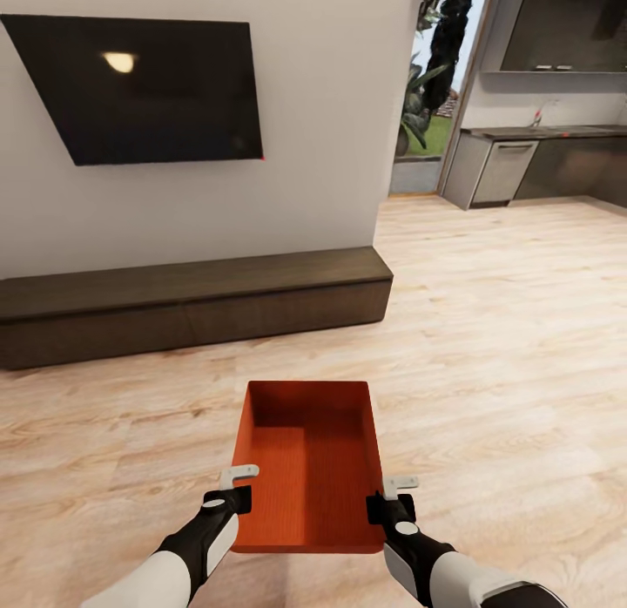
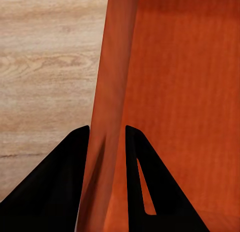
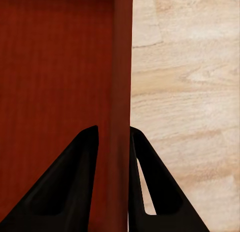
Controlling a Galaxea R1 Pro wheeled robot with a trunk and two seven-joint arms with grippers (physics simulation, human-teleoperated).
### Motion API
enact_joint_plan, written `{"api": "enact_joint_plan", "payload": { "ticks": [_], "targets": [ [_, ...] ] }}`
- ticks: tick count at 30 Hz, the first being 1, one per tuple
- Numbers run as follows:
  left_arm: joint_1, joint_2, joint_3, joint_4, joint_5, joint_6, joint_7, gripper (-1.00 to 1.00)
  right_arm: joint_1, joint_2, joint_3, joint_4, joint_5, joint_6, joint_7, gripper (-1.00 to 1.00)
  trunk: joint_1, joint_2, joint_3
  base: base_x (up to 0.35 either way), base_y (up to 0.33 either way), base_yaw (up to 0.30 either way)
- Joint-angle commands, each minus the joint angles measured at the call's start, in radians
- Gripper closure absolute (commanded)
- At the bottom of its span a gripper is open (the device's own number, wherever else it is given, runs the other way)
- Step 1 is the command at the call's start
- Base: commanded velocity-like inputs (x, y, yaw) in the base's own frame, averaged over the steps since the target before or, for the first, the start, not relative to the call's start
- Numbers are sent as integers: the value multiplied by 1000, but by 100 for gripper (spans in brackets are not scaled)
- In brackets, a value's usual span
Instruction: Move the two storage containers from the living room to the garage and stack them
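Orange-red storage container (image 1: 309, 469) hangs over the living room's wood plank floor (image 1: 505, 329), left gripper (image 1: 237, 486) and right gripper (image 1: 389, 496) each clamped on a side wall, so the carrying step is in hand, and next comes a steady, level drive toward the garage.

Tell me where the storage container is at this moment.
In the head view the storage container is low and central, held between the left gripper and right gripper, above the wood floor, before the dark low cabinet.
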Motion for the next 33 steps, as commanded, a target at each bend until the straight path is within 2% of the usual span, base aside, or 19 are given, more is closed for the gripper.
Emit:
{"api": "enact_joint_plan", "payload": {
  "ticks": [1, 33],
  "targets": [
    [1, 1, -9, 1, 18, 21, 6, 100, -2, 0, -8, -2, -5, -7, -3, 100, 0, 0, 1, 0, 0, 0],
    [1, 1, -8, 6, 18, 26, 6, 100, -2, -1, -8, -2, -6, -7, -2, 100, 0, 0, 52, 0, 0, 0]
  ]
}}
